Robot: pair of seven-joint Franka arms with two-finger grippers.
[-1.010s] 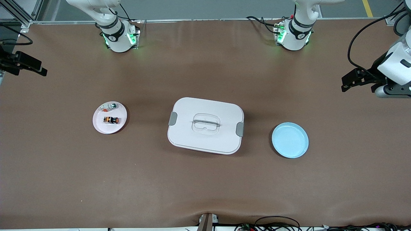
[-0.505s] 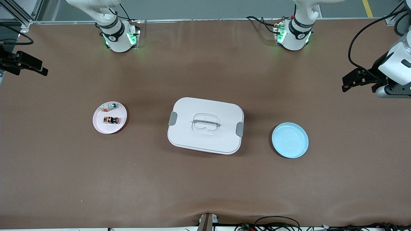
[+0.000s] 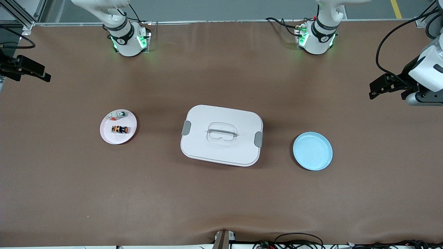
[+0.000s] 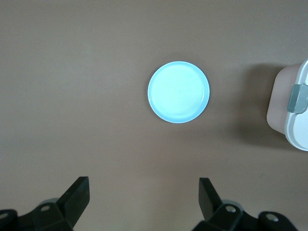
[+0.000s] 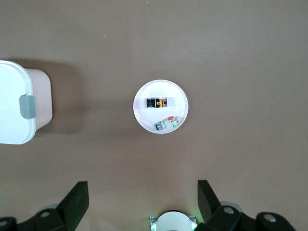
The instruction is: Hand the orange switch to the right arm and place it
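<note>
The orange switch (image 3: 119,129) lies on its side on a small pinkish-white plate (image 3: 109,136) toward the right arm's end of the table. It also shows in the right wrist view (image 5: 157,102). My right gripper (image 3: 44,74) hangs high over the table's edge at that end, open and empty (image 5: 143,188). My left gripper (image 3: 374,89) hangs high over the table's edge at the left arm's end, open and empty (image 4: 144,186). A light blue plate (image 3: 312,151) lies empty toward the left arm's end and shows in the left wrist view (image 4: 178,92).
A white box with a closed lid and grey latches (image 3: 221,135) stands in the middle of the table, between the two plates. A small whitish part with a green-silver button (image 3: 121,113) lies on the pinkish plate, farther from the front camera than the switch.
The left arm's hand has stayed where it was. Nothing on the table has moved.
</note>
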